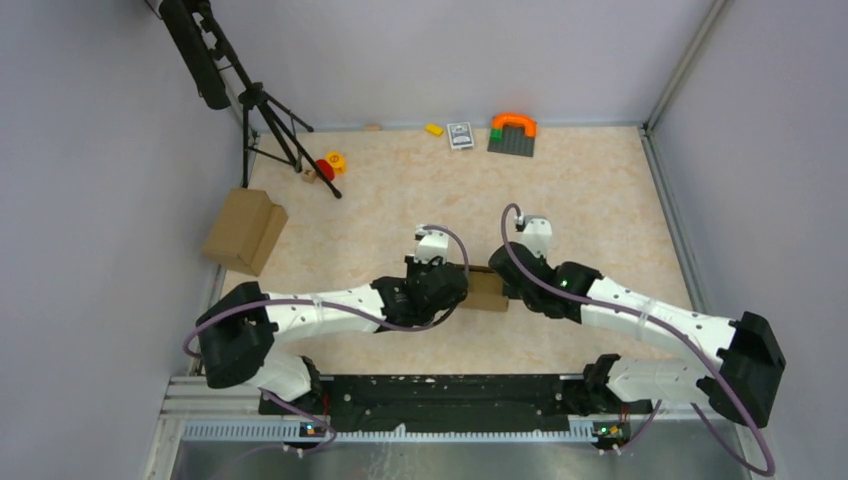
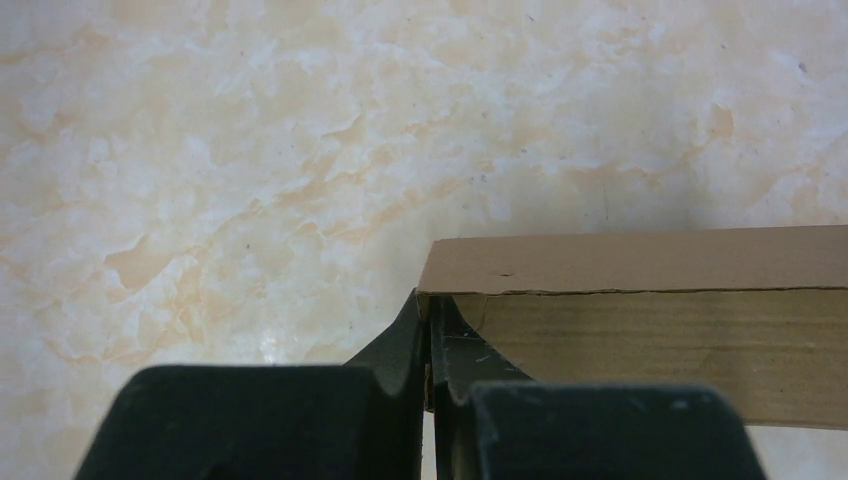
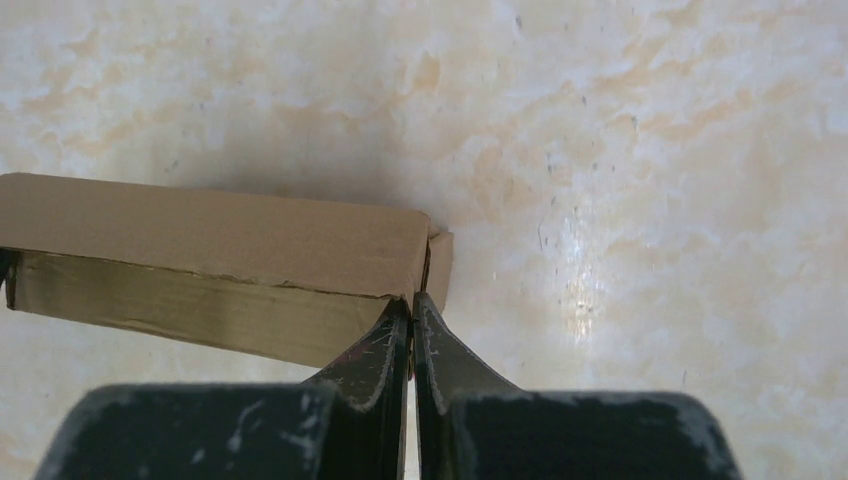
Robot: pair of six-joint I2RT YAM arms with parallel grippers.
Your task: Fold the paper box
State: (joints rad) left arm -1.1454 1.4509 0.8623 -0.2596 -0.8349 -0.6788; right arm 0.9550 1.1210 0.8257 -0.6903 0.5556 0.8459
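Note:
The paper box [image 1: 488, 291] is a small shallow brown carton lying between my two grippers at the middle of the table. My left gripper [image 1: 462, 287] is shut on the box's left end. In the left wrist view its fingertips [image 2: 430, 308] pinch a thin cardboard wall at the corner of the box [image 2: 640, 262]. My right gripper [image 1: 511, 285] is shut on the opposite end. The right wrist view shows its tips [image 3: 412, 302] closed on the end wall of the box [image 3: 220, 235], beside a small flap. Whether the box rests on the table I cannot tell.
A bulkier brown carton [image 1: 245, 232] sits at the table's left edge. A black tripod [image 1: 265, 110] stands at the back left with small red and yellow toys [image 1: 328, 165] at its foot. Along the back wall lie a yellow block [image 1: 434, 129], a card pack [image 1: 460, 135] and a grey plate with an orange arch [image 1: 512, 135].

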